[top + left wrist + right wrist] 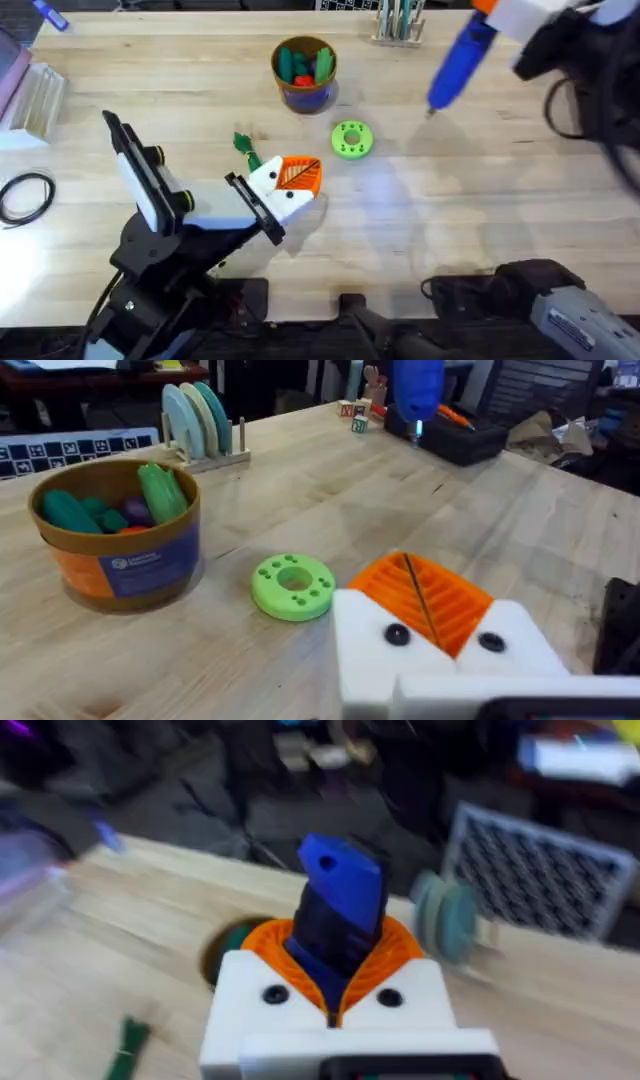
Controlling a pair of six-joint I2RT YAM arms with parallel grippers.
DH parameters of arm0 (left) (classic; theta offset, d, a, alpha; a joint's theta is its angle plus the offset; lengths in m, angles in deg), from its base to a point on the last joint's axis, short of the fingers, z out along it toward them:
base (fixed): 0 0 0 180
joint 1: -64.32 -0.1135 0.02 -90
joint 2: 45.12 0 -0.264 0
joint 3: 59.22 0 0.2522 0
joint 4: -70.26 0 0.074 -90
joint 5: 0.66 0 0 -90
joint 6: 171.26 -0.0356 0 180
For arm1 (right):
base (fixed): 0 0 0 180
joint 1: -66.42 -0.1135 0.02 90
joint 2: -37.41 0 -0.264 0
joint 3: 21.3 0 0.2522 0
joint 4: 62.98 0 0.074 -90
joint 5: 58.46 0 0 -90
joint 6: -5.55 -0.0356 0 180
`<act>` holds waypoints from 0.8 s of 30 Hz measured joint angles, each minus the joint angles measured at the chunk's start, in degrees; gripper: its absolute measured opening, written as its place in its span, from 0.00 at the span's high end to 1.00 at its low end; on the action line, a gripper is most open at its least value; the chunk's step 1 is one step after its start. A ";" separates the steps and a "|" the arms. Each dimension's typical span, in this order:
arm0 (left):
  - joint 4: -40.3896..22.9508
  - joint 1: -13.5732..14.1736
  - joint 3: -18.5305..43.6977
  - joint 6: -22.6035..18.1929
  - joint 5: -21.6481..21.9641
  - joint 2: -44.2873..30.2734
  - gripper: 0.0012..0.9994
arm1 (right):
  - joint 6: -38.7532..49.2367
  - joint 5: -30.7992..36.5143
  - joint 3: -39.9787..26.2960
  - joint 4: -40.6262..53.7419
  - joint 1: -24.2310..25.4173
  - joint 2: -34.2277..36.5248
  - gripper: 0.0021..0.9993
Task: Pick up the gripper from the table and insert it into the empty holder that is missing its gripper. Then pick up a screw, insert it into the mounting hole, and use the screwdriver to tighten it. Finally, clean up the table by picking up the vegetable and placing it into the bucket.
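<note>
My left gripper (300, 178) (420, 595) rests low at the table's middle, shut, its two white blocks both topped with orange ribbed wedges pressed together. A dark spot sits in each block's mounting hole. Which block is the holder I cannot tell. My right gripper (492, 12) (335, 955) is raised at the far right, shut on the blue screwdriver (458, 62) (340, 890), whose tip points down at the table. The dark green vegetable (245, 146) lies just left of the left fingers. The bucket (303, 68) (115, 550) stands farther back, with toy pieces inside.
A bright green disc with holes (351, 140) (293, 585) lies between the left gripper and the screwdriver tip. A rack of plates (400, 20) (195, 420) stands at the back. A black cable coil (25, 195) and a clear box (30, 100) are at the left edge.
</note>
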 joint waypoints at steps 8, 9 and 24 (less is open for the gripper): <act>0.00 0.00 0.00 0.00 0.00 0.00 0.99 | -4.06 -0.75 2.72 -17.15 -16.79 0.58 0.98; 0.00 0.00 0.00 0.00 0.00 0.02 0.99 | -4.23 -0.80 2.72 -18.93 -18.68 1.24 0.98; 0.00 0.02 0.00 0.00 0.00 0.00 0.99 | -4.73 -1.19 2.88 -38.26 -36.27 12.56 0.98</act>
